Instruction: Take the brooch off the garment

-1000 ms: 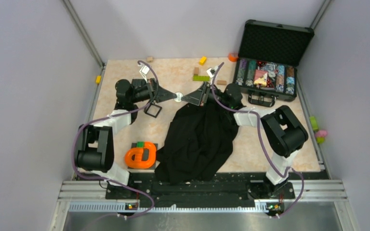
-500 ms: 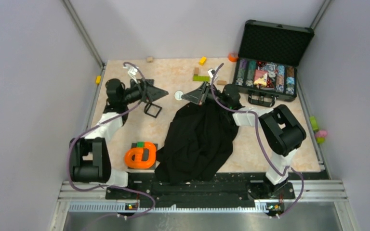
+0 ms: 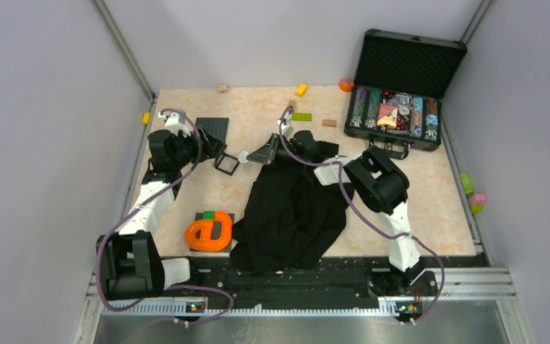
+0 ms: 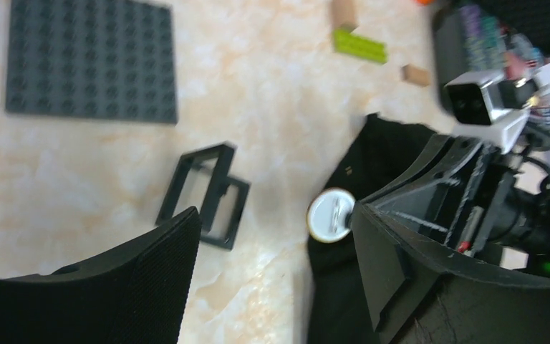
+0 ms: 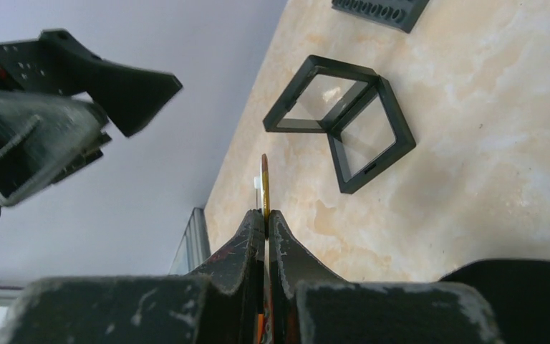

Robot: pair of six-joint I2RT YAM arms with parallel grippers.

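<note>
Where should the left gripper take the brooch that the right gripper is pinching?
Probably by the free rim of the brooch, which juts past the tips of the right gripper. It is a thin disc held flat, face up, so the open left gripper should come from the left and close across its flat faces.

- Beige marbled table (image 3: 430,179).
- Black garment (image 3: 293,215): centre toward 6 o'clock.
- Orange ring (image 3: 211,233): 8 o'clock.
- Studded plate (image 3: 211,127) and open frame (image 3: 227,164): 10 o'clock.
- Open case (image 3: 401,86): 2 o'clock.
- Small blocks (image 3: 301,116): 12 o'clock.
</note>
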